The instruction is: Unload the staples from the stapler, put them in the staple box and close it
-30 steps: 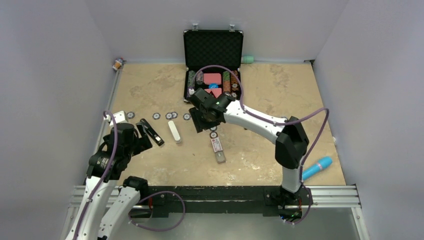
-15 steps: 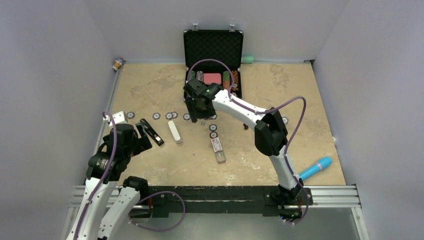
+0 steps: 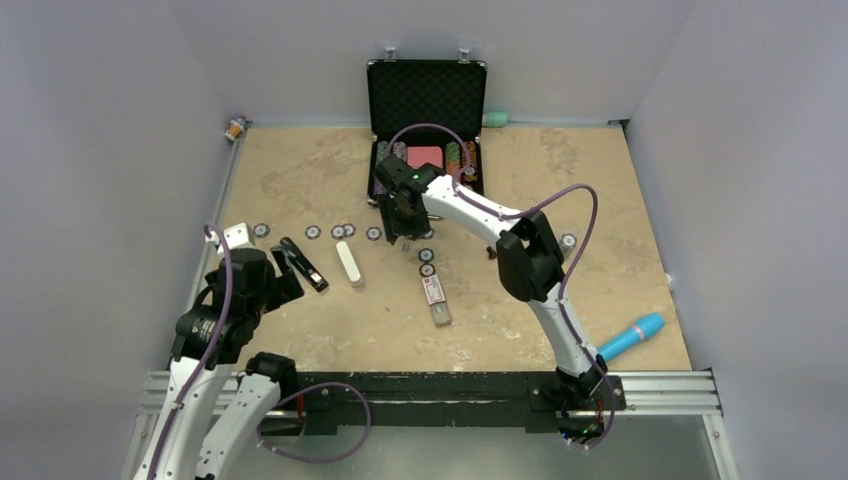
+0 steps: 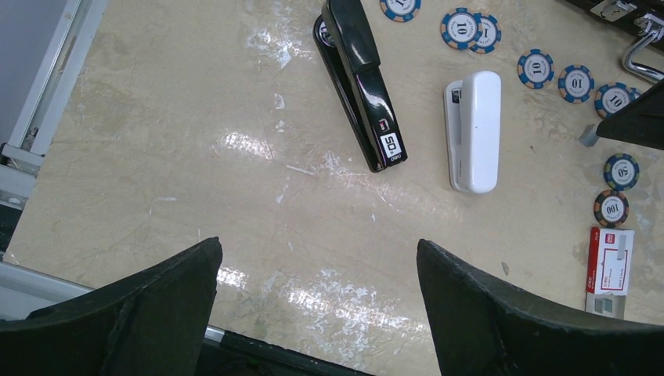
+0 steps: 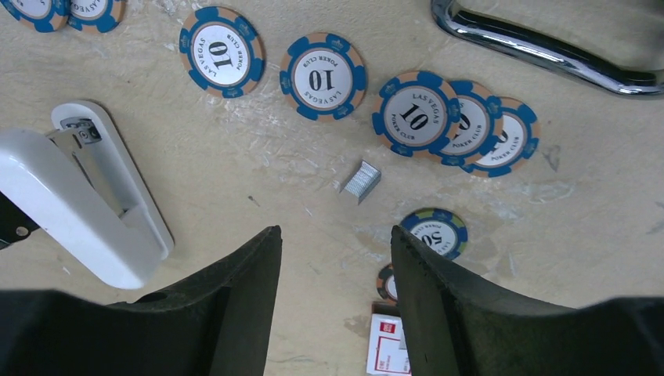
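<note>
The black stapler (image 4: pixel 360 82) lies closed on the table, left of centre in the top view (image 3: pixel 303 265). My left gripper (image 4: pixel 317 251) is open and empty, hovering just near of it (image 3: pixel 283 287). A small silvery strip of staples (image 5: pixel 361 180) lies loose on the table below a row of poker chips. My right gripper (image 5: pixel 335 231) is open and empty, hanging just above and near of the strip, in front of the case in the top view (image 3: pixel 403 236). Neither gripper touches anything.
A white stapler lies right of the black one. Poker chips (image 5: pixel 322 76) are scattered in a row. A clear staple box with a red-white label (image 3: pixel 434 293) lies near centre. An open black case (image 3: pixel 427 95) stands at the back. A blue cylinder (image 3: pixel 634 335) lies near right.
My right arm has folded its elbow leftward and its gripper has come down and a little back, ending above the chips and staple strip. The left arm has not moved.
</note>
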Controlling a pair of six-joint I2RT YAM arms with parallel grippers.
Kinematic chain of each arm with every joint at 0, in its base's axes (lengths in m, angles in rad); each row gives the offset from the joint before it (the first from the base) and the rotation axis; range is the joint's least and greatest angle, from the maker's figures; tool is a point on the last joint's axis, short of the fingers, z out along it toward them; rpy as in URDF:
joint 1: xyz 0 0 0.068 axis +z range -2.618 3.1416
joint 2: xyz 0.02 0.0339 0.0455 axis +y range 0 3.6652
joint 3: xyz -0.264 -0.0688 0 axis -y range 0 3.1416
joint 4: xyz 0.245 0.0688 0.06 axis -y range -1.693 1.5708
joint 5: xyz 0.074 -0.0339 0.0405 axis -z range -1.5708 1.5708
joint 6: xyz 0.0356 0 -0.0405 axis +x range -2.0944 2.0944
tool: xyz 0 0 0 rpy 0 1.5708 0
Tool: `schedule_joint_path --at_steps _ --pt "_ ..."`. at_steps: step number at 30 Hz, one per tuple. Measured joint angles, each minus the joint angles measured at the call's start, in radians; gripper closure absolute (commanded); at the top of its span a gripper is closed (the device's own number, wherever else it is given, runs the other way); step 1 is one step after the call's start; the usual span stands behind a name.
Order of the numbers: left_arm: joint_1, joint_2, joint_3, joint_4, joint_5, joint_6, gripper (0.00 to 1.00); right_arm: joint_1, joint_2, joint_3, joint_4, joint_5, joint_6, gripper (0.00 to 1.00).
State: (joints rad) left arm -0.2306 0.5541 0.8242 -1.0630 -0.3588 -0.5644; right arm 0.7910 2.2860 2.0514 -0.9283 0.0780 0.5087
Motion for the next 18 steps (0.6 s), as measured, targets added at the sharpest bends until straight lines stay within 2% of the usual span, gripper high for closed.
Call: schedule_joint_path --at_steps 7,18 --pt "0.0 -0.019 -0.003 0.0 0.003 0.0 0.03 0.0 0.047 0.014 0.0 -0.022 0.032 0.48" --pt "-0.001 -0.032 -0.004 0.0 0.005 0.0 0.03 0.0 0.099 0.042 -0.015 -0.046 0.086 0.49"
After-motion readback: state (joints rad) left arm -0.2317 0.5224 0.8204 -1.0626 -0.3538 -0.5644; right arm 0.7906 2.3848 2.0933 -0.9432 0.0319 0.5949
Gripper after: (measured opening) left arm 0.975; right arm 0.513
